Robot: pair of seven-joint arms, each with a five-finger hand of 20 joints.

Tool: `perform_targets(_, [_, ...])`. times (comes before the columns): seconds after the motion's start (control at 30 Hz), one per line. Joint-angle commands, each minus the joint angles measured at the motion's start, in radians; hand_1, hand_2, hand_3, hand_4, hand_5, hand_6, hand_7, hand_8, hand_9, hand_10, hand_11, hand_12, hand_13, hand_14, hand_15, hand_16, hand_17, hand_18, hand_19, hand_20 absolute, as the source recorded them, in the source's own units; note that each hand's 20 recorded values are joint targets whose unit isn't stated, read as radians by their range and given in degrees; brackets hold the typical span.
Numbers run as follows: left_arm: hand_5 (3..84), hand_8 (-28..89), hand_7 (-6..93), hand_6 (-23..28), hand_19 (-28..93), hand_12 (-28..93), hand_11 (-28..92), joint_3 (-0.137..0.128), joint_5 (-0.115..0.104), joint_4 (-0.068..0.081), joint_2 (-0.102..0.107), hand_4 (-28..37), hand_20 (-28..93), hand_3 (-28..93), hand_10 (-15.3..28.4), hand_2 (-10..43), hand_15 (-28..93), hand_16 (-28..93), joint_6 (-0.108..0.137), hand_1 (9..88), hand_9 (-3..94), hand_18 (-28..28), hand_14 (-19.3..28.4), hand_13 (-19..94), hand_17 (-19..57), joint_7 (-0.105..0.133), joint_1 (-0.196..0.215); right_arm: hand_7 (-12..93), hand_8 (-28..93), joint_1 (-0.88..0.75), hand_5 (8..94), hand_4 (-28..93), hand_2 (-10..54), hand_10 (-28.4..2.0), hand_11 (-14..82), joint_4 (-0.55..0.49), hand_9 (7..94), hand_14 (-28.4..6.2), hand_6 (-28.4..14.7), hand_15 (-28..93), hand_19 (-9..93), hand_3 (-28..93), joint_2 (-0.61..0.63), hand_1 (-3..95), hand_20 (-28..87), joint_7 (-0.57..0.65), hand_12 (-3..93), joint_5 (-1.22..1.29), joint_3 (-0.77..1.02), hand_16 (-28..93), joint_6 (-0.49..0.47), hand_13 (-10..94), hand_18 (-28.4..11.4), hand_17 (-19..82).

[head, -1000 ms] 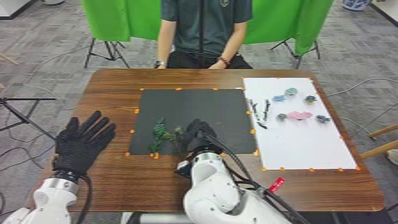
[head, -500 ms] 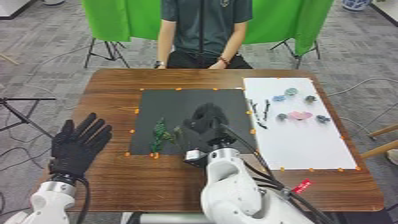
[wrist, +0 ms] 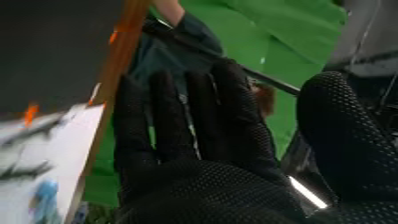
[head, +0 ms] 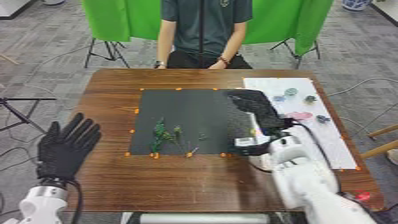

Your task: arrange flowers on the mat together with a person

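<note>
Flowers [head: 290, 92] on the white sheet [head: 266, 84] lie just right of the right hand [head: 253, 102], fingers straight, thumb wide.

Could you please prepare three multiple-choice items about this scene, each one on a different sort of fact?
1. Where do the green sprigs lie?
A) on the floor
B) on the person's lap
C) on the dark mat

2. Which colour has the largest flower on the white sheet?
A) pink
B) yellow
C) orange

3. How is the left hand?
A) curled shut
B) open, fingers spread
C) closed around a sprig

Key: 1 C, they lie toward the mat's near left; 2 A, the broadest bloom is pink; 3 B, its fingers fan out.
</note>
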Motion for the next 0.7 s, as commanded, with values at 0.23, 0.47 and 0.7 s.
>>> perform_targets(0.23, [41.5,-9,7.2,7.1,28,5,13,-0.039,-0.017,-0.015,-0.018,-28.3,7,69,13.3,10.9,22,-8,0.000,25.1,37.8,11.6,13.4,27,-4.0,0.046,0.046,12,-12,-0.360,45.6,-24,10.8,-12.0,3.8,0.020,39.6,-9.9,-6.2,7,13,79,0.036,17.6,11,-0.372,7.9,0.633,0.429,6,-0.120,27,-8.7,18])
perform_targets(0.47, [41.6,-9,7.3,7.1,28,5,13,-0.036,-0.020,-0.013,-0.019,-28.3,7,69,13.2,10.9,22,-8,-0.001,25.1,37.8,11.5,13.3,27,-3.9,0.043,0.040,10,-11,-0.442,46.1,-23,10.6,-12.4,3.8,-0.010,40.1,-8.9,-7.7,8,12,79,-0.013,17.5,11,-0.350,7.3,0.660,0.540,4,-0.177,28,-7.2,21])
perform_targets(0.7, [41.6,-9,7.2,7.1,28,5,13,-0.033,-0.023,-0.013,-0.019,-28.3,7,69,13.3,10.8,22,-8,0.003,25.2,37.9,11.5,13.2,27,-3.9,0.040,0.038,10,-11,-0.445,46.8,-23,10.8,-12.3,3.9,-0.018,40.4,-9.0,-7.8,9,11,79,-0.019,18.2,12,-0.344,7.2,0.653,0.551,2,-0.199,29,-7.3,21])
